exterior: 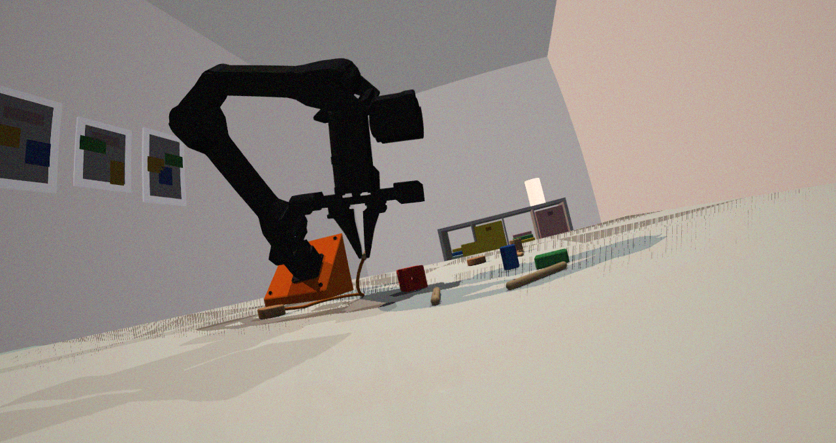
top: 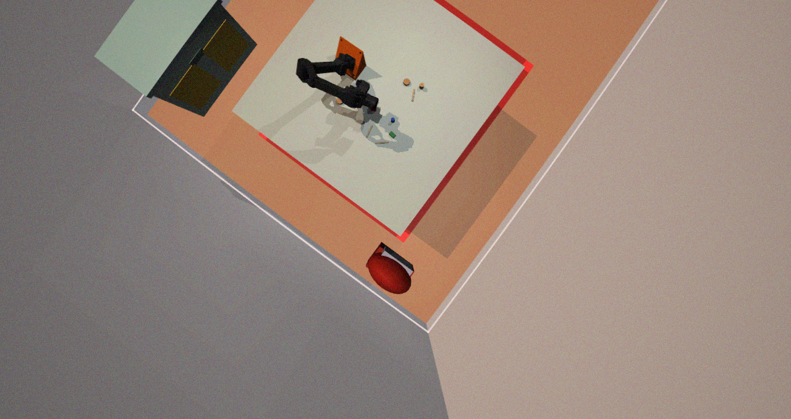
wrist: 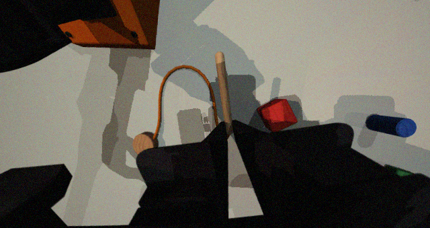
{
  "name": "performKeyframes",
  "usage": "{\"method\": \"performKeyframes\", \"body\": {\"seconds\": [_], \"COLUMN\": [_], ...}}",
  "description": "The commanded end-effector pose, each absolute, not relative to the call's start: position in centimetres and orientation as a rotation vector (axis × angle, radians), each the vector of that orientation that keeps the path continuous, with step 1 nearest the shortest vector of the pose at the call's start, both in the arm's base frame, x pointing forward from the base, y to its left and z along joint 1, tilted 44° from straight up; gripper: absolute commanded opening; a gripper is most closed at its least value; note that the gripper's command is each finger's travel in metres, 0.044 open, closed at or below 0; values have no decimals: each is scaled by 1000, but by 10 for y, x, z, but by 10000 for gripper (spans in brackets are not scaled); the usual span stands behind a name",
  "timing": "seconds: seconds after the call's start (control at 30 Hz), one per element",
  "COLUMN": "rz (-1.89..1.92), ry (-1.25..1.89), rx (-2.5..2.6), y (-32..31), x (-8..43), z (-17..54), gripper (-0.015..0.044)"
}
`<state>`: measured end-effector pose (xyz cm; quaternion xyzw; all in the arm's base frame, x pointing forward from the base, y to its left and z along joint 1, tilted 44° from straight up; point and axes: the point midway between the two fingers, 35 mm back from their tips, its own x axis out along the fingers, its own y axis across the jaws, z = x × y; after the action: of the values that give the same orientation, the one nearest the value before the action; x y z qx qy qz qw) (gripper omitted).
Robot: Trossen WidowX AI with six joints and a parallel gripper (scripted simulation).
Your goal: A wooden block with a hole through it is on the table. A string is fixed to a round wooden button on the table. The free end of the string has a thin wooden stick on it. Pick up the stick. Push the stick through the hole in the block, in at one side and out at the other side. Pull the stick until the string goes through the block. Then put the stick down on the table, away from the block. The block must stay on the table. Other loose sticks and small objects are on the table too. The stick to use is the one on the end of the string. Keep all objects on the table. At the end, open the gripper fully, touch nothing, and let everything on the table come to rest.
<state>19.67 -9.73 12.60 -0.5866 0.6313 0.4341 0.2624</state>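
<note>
My gripper point(exterior: 364, 255) point(wrist: 228, 125) is shut on the thin wooden stick point(wrist: 223, 87) at its string end, above the table. The stick's free end points up the wrist view; it does not show in the exterior view. The orange string point(exterior: 358, 278) point(wrist: 160, 100) runs in an arch from the round wooden button point(top: 339, 101) point(exterior: 271, 312) point(wrist: 142, 143) to the fingers. It does not pass through the block. The red block point(exterior: 411, 279) point(wrist: 278, 115) stands on the table, to the right of the stick in the wrist view. A small hole shows in its face in the exterior view.
The blue cylinder point(top: 392, 120) point(exterior: 509, 257) point(wrist: 406, 128) and green block point(top: 392, 134) point(exterior: 551, 259) lie beyond the red block. Loose sticks point(top: 369, 131) point(exterior: 536, 276) lie nearby. Two wooden discs point(top: 406, 81) point(top: 421, 85) are farther off. The orange base point(top: 349, 51) point(wrist: 144, 19) stands behind.
</note>
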Motion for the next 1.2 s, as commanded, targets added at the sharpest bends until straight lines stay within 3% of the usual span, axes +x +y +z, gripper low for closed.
{"method": "performKeyframes", "body": {"seconds": [0.0, 1.17], "rz": [1228, 1547], "ry": [1688, 1544], "rx": [-1603, -1739], "y": [-98, -108], "x": [192, 167], "z": [127, 140], "gripper": [0, 0]}}
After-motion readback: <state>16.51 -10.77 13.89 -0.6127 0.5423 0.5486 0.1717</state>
